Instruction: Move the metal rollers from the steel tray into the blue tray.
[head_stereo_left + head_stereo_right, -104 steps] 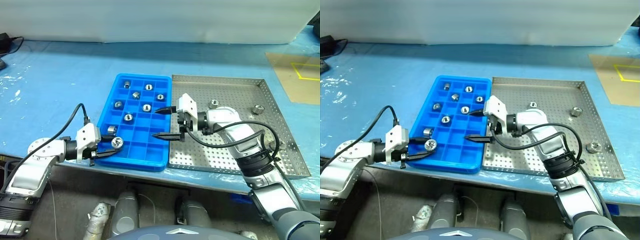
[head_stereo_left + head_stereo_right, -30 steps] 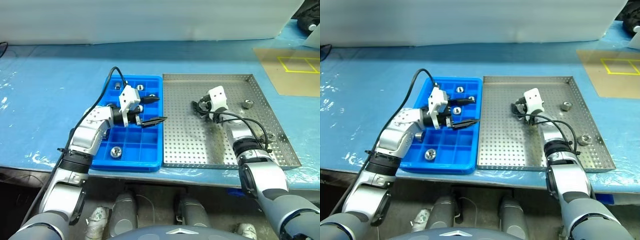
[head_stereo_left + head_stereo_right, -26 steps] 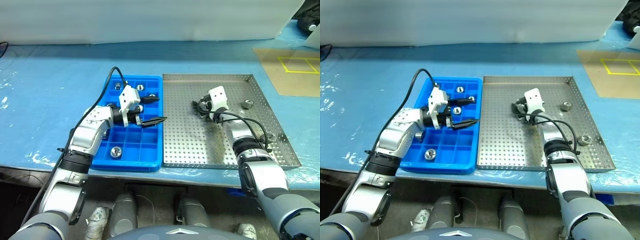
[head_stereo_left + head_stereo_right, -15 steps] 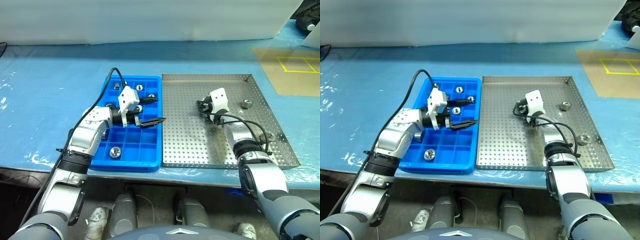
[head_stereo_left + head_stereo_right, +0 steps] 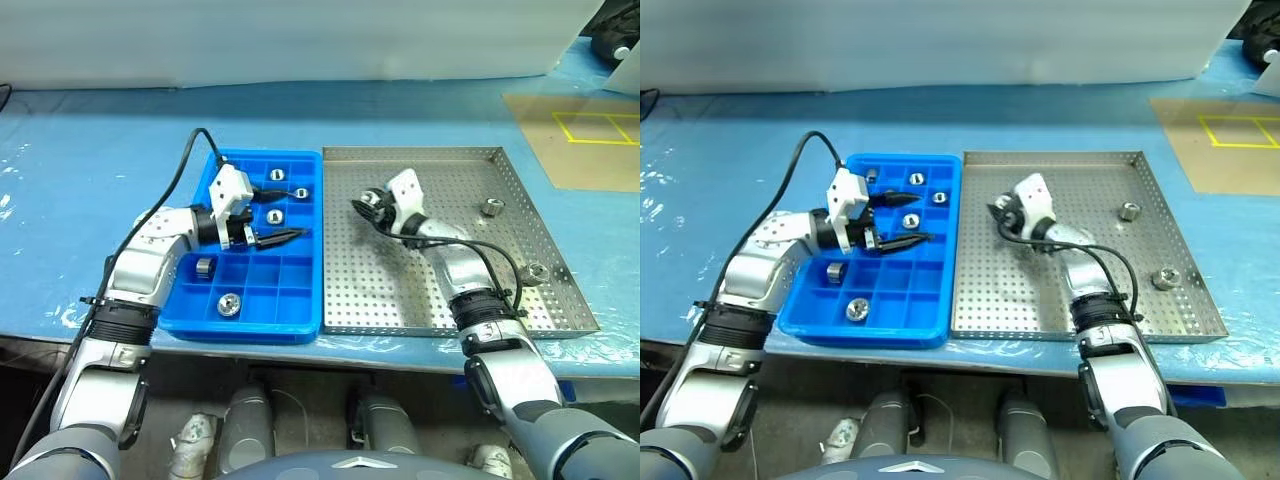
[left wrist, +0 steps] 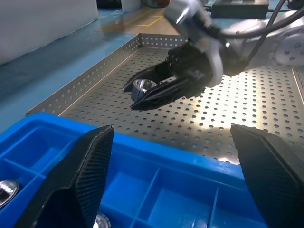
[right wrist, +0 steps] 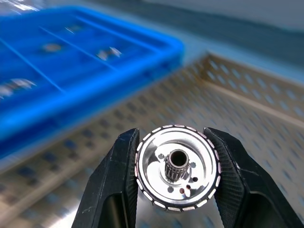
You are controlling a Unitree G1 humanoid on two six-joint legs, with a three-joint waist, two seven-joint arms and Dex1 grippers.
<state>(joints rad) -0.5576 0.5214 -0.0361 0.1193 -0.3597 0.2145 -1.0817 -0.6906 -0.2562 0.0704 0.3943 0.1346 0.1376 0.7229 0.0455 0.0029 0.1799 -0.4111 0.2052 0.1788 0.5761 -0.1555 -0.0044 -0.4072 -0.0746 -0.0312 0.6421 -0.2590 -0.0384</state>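
Observation:
My right gripper [image 5: 362,206] is shut on a metal roller [image 7: 178,166], a shiny toothed disc with a dark centre hole. It holds the roller above the left part of the steel tray [image 5: 400,290], close to the blue tray [image 5: 250,329]. Two more metal rollers [image 5: 491,208] [image 5: 536,271] lie on the steel tray's right side. Several rollers [image 5: 274,215] sit in the blue tray's compartments. My left gripper [image 5: 290,220] hangs open over the blue tray's right half, with nothing between its fingers [image 6: 80,180], pointing at the right gripper.
Both trays lie side by side on a table covered in blue film [image 5: 90,150]. A brown board with yellow tape [image 5: 590,135] lies at the far right. A white wall [image 5: 300,40] closes the back. A black cable [image 5: 180,170] loops off my left wrist.
My right gripper has closed on a roller, lifted it and swung left across the steel tray towards the blue tray. My left gripper has risen and moved to the right over the blue tray, opening wider.

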